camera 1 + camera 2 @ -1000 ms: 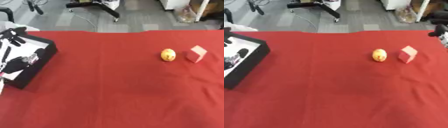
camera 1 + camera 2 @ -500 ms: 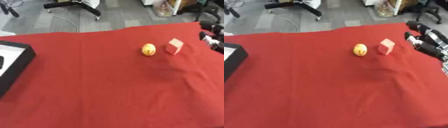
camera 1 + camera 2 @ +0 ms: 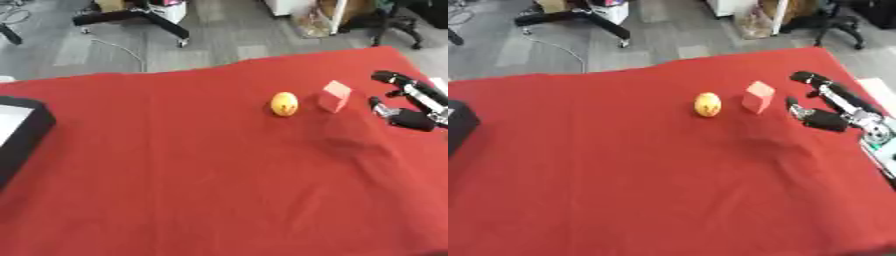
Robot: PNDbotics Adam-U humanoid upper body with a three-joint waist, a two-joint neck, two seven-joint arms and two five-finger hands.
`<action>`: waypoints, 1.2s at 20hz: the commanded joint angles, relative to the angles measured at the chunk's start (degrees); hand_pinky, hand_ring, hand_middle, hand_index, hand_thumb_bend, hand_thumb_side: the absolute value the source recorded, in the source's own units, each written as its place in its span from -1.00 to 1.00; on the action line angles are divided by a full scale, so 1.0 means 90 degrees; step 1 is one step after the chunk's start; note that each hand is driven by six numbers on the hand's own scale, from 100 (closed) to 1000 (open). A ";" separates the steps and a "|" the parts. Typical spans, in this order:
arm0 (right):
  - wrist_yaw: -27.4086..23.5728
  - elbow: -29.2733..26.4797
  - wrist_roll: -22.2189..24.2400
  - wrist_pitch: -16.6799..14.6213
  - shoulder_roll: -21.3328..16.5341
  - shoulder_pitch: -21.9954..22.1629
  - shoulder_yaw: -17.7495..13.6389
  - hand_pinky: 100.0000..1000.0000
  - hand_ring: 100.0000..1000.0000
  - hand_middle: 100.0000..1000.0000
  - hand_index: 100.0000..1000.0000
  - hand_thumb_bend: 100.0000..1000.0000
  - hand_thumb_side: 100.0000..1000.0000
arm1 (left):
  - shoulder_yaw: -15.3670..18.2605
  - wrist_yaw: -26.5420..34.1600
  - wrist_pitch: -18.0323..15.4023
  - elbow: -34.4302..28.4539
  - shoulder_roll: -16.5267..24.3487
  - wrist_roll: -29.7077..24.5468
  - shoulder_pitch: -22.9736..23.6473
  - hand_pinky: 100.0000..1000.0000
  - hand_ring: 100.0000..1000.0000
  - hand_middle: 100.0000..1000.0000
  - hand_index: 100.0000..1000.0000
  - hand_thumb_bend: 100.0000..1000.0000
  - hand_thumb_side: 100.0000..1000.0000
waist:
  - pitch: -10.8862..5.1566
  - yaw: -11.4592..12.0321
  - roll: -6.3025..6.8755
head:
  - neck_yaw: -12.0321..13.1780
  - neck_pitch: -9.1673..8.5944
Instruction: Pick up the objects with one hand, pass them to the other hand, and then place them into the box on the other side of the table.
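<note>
A small yellow-orange ball (image 3: pixel 283 104) lies on the red tablecloth, right of centre. Just to its right stands a pink block (image 3: pixel 334 96). My right hand (image 3: pixel 830 106) hovers open a short way to the right of the block, fingers stretched toward it, touching nothing. The black box (image 3: pixel 19 135) with a white inside sits at the table's left edge, only partly in view. My left hand does not show in either view.
The red cloth (image 3: pixel 201 190) covers the whole table. Beyond the far edge is grey floor with an office chair base (image 3: pixel 131 17) and a cable. A white device edge (image 3: pixel 878 150) shows at the right border.
The camera has swung right, so the box slid toward the left border and the left hand left the view. My right hand has come in from the right, nearer the pink block.
</note>
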 commanded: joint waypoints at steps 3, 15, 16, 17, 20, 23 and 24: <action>0.0225 0.0090 0.0030 -0.0146 -0.0303 -0.0177 0.0026 0.66 1.00 1.00 0.90 -1.00 0.31 | -0.0067 0.0095 -0.0078 -0.0193 0.0003 -0.0140 -0.0076 -0.03 0.01 0.23 0.68 -0.06 0.29 | 0.0103 0.0071 0.0052 | -0.0057 -0.0121; 0.0130 0.0053 -0.0398 0.0032 -0.0252 -0.0439 0.0035 0.63 0.99 1.00 0.89 -1.00 0.30 | -0.0125 0.0103 -0.0106 -0.0241 -0.0039 -0.0290 -0.0108 -0.02 0.00 0.24 0.68 -0.07 0.30 | 0.0197 0.0236 0.0048 | -0.0102 -0.0177; 0.0077 0.0046 -0.0529 0.0071 -0.0251 -0.0458 0.0027 0.62 0.99 1.00 0.88 -1.00 0.30 | -0.0130 0.0103 -0.0109 -0.0245 -0.0043 -0.0300 -0.0112 -0.02 0.00 0.24 0.68 -0.07 0.30 | 0.0208 0.0250 0.0047 | -0.0110 -0.0187; 0.0019 0.0028 -0.0655 0.0102 -0.0251 -0.0463 0.0022 0.62 0.99 1.00 0.88 -1.00 0.30 | -0.0136 0.0104 -0.0113 -0.0248 -0.0048 -0.0310 -0.0118 -0.02 0.00 0.24 0.68 -0.07 0.30 | 0.0220 0.0265 0.0047 | -0.0117 -0.0199; -0.0117 -0.0115 -0.0937 0.0155 -0.0271 -0.0386 0.0009 0.62 0.99 1.00 0.87 -1.00 0.30 | -0.0154 0.0107 -0.0122 -0.0255 -0.0061 -0.0340 -0.0138 -0.02 0.00 0.24 0.68 -0.07 0.30 | 0.0257 0.0308 0.0043 | -0.0145 -0.0223; -0.0174 -0.0221 -0.1078 0.0212 -0.0307 -0.0332 -0.0014 0.62 0.99 1.00 0.87 -1.00 0.30 | -0.0178 0.0114 -0.0141 -0.0273 -0.0070 -0.0367 -0.0168 -0.02 0.00 0.24 0.68 -0.07 0.30 | 0.0298 0.0368 0.0041 | -0.0206 -0.0270; -0.0174 -0.0228 -0.1103 0.0229 -0.0318 -0.0329 -0.0019 0.62 0.99 1.00 0.87 -1.00 0.30 | -0.0185 0.0117 -0.0148 -0.0281 -0.0071 -0.0374 -0.0177 -0.02 0.00 0.24 0.68 -0.07 0.30 | 0.0311 0.0390 0.0040 | -0.0224 -0.0285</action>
